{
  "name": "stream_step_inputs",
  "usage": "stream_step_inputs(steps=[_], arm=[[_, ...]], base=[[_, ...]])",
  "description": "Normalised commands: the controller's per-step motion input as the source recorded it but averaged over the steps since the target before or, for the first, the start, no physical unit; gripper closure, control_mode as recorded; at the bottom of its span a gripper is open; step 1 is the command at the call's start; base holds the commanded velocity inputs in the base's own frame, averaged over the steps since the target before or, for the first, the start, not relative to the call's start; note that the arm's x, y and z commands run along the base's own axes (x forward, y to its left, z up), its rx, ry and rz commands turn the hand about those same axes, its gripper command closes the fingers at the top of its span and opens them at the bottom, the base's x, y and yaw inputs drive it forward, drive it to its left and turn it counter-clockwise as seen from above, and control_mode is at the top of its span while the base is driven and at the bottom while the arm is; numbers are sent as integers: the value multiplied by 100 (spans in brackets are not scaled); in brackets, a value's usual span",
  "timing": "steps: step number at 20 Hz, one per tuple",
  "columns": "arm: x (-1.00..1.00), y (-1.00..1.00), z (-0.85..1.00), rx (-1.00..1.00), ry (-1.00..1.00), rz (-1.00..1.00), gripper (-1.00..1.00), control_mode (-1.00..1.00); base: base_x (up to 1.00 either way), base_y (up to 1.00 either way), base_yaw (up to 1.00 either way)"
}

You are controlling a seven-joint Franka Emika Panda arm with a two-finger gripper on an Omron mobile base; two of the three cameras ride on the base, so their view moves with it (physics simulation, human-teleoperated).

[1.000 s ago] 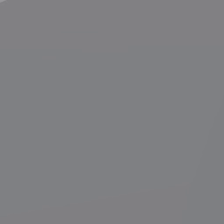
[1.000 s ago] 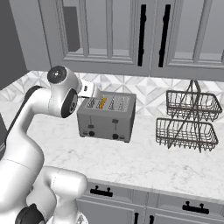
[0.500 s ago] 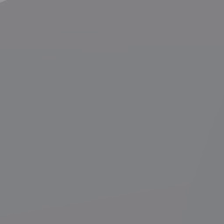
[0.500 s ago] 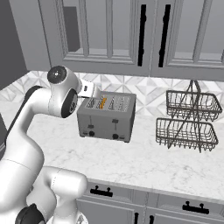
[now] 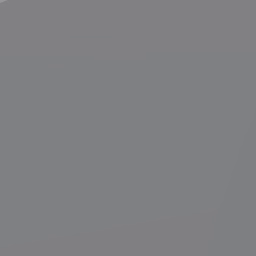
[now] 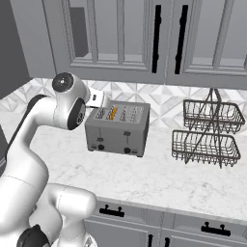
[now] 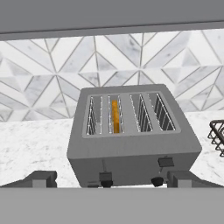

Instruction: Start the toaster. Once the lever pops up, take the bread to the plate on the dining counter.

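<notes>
On the marble surface (image 6: 144, 178), bread (image 7: 115, 116) sits down in the toaster (image 6: 118, 129); pincer (image 7: 109, 178) spread apart, lifting-out and plating remain.

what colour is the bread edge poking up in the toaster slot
Golden orange-brown; the bread shows best in the hand view, in the toaster.

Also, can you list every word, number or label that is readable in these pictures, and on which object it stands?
None can be read: the toaster, its two levers and two knobs, the wire baskets and the cabinet doors carry no visible text.
</notes>
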Motion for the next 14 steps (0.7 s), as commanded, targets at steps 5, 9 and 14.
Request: stream_step_inputs(steps=[5,9,14], arm=[[0,0,0,0,0,0,-100,-100],[0,0,0,0,0,0,-100,-100],[0,0,0,0,0,0,-100,-100]], base=[[0,0,0],[0,0,0],[0,0,0]])
